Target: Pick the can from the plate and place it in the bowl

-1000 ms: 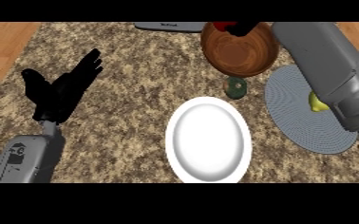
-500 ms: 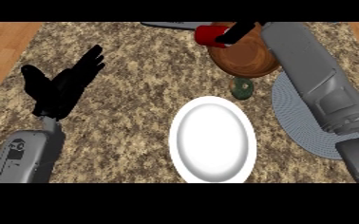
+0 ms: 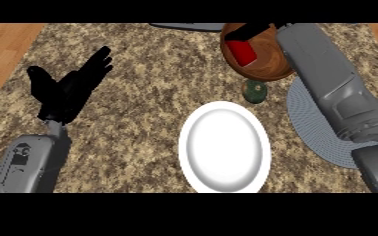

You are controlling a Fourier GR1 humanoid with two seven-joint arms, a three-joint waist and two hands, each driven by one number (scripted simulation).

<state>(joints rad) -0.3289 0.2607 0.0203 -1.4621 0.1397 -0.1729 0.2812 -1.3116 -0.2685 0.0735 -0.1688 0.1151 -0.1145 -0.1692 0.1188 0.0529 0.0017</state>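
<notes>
Now the red can [image 3: 241, 51] sits inside the wooden bowl [image 3: 267, 66], the right hand [image 3: 249, 30] over it, its grip impossible to tell; judged the placing step, releasing comes next. Left hand [image 3: 68, 87] rests open over the speckled counter [image 3: 155, 75]; white plate [image 3: 224, 147] bare

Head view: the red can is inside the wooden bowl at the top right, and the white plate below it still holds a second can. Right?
Not quite. In the head view the plate holds nothing. The rest stands: the red can is inside the wooden bowl at the top right.
</notes>
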